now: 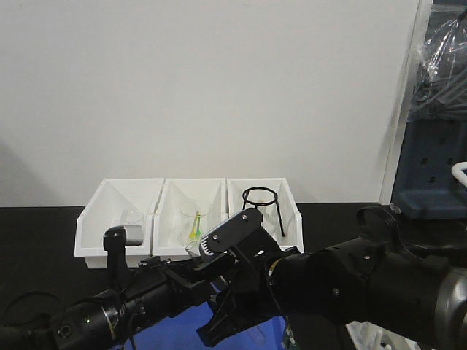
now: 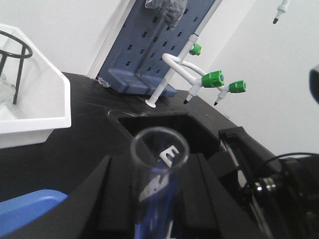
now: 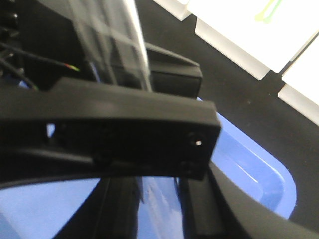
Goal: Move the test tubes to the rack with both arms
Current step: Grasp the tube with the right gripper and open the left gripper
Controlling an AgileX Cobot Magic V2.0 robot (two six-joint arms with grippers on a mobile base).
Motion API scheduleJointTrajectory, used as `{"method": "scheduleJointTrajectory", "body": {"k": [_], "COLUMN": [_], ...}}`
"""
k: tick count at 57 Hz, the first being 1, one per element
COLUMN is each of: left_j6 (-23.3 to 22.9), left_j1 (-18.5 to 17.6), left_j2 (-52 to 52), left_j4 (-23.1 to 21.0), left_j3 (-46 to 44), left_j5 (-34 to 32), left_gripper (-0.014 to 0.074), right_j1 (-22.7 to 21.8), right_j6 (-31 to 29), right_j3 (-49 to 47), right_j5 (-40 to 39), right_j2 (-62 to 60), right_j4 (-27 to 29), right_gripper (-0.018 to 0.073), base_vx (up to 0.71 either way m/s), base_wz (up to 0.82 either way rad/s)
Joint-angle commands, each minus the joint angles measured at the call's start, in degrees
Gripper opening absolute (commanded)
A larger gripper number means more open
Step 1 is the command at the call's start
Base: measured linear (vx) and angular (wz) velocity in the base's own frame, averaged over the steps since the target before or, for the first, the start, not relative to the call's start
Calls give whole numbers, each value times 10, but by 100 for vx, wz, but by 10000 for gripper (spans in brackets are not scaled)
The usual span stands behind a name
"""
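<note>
Plainly, the coming move turns on one test tube (image 2: 158, 164) sitting where the two arms meet, low in the middle of the front view. In the left wrist view it rises from the bottom edge at centre frame with its open rim uppermost. Its long axis runs across the jaws of the left arm (image 1: 109, 313), whose black fingers (image 2: 112, 199) flank it closely and look clenched on its lower part. In the right wrist view what I take for the same tube is a blurred clear streak at upper left, slanting down behind one black finger (image 3: 124, 129) of the left arm. It reaches the right arm's jaws, but I cannot tell whether they grip it or stand released. A blue tray (image 3: 259, 169) lies beneath on the black table (image 2: 75, 154), and the white bins (image 1: 91, 226) sit at the back. The tube's lower end is hidden in every view, and the rack cannot be made out with any certainty.
</note>
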Motion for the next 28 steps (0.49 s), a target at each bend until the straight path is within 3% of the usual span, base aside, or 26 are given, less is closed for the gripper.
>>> {"method": "scheduleJointTrajectory", "body": {"k": [1,14,28], "left_j6": [-2,-1,14], "left_j1": [-4,-4,-3], "left_j2": [-27,-27,-27], "left_j4": [-23,-24,-64], "left_j3": [-18,-18,-18], "left_j5": [-51,-53,-53], "left_gripper": [33,216,486], "right_j1": [-4,-7,-8], "right_j6": [-1,4,7], "right_j3": [-20,-20,-20], "right_j5": [-43,-45,-47], "right_j2": [-26,-26,-26], "right_j4": [7,45,44], "right_gripper": [83,-15,-13], "base_vx": [0,0,0], "base_wz": [0,0,0]}}
